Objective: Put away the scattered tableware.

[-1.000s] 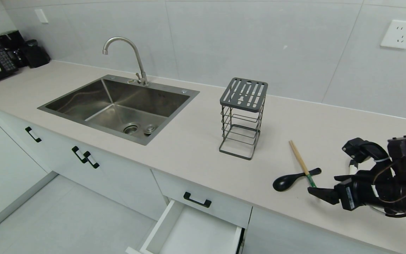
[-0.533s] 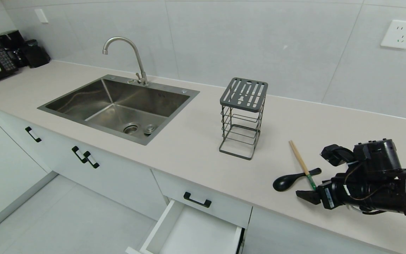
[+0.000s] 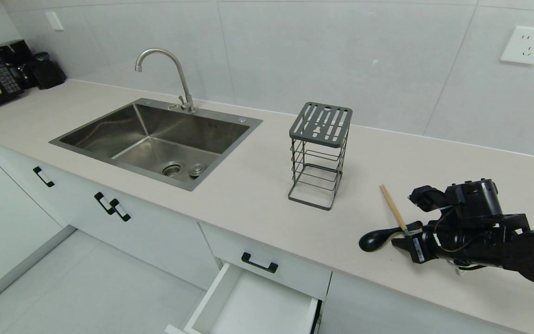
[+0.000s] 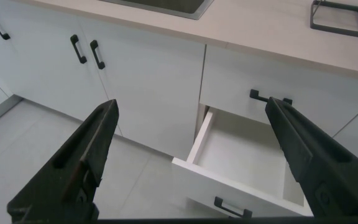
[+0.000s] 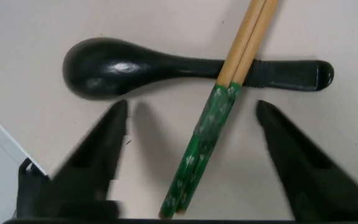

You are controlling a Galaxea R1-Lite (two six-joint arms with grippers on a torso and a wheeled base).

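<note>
Counter (image 3: 257,195): It is holding all the tableware on its right part, so the job is looking like it is only just starting.
Sink (image 3: 155,139): It is sitting far off to the left, well apart from the work.
Drawer (image 4: 247,155): It is hanging open under the counter's front edge. No spoon or chopsticks are lying in it.
Rack (image 3: 320,155): It is standing upright in the middle of the counter, near the tableware. Nothing is sitting in its slots, and I cannot tell if the rack or the drawer is meant to be the home.
Left gripper (image 4: 194,158): It is held higher than the counter top, facing the cupboards with its fingers spread wide, holding nothing.
Right gripper (image 3: 409,219): It is hovering right at the tableware with its fingers spread apart, one on each side of the green chopstick tips. It is gripping nothing.
Chopsticks (image 5: 229,87): The pair is lying across the spoon's handle and touching it, so a grab is likely to bump both.
Spoon (image 5: 123,65): The black spoon is lying flat close to the counter's front edge, so a push could be sending it off. There is plenty of bare counter behind it, toward the wall.
</note>
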